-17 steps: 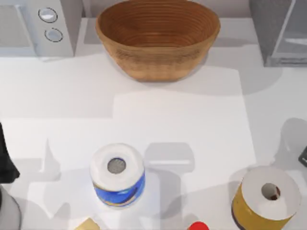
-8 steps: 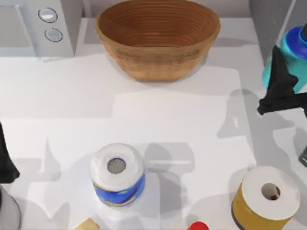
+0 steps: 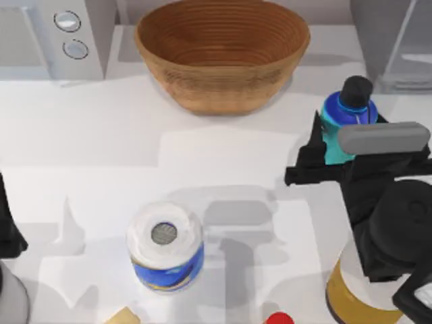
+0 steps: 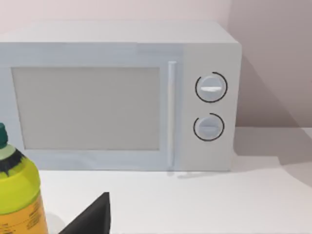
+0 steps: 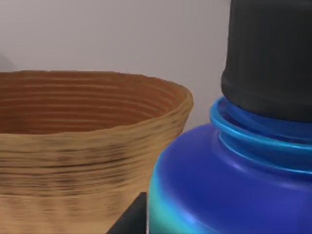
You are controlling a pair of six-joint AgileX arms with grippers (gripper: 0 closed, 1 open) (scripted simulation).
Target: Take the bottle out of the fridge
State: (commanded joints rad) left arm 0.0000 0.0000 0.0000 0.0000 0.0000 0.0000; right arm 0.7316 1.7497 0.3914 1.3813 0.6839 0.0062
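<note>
Since half a second ago the right gripper (image 3: 332, 152) has come away from the fridge (image 3: 391, 44) toward the near side and a little left, bringing the bottle (image 3: 345, 121) with it; a second ago neither was in sight over the table. Its dark fingers (image 3: 314, 152) are clamped on the bottle's cyan lower body, so the bottle hangs upright in the grasp, black cap up, out in front of the fridge and clear of its open front. From the right wrist camera the bottle (image 5: 229, 170) looms very close, blue shoulder and black cap, with the basket (image 5: 87, 146) behind it.

That woven basket (image 3: 223, 61) stands to the left of the bottle at the far middle of the table (image 3: 101, 148). The right arm's dark bulk covers part of the yellow container (image 3: 351, 297) at the near right. A white-topped container with a blue label (image 3: 165, 246) stands near the middle front, with a red cap (image 3: 279, 318) at the near edge.

The left gripper (image 3: 8, 229) sits parked at the left edge; whether its fingers are open I cannot tell. Its wrist camera faces the microwave (image 4: 122, 97), with a yellow-green bottle (image 4: 17, 195) close by.
</note>
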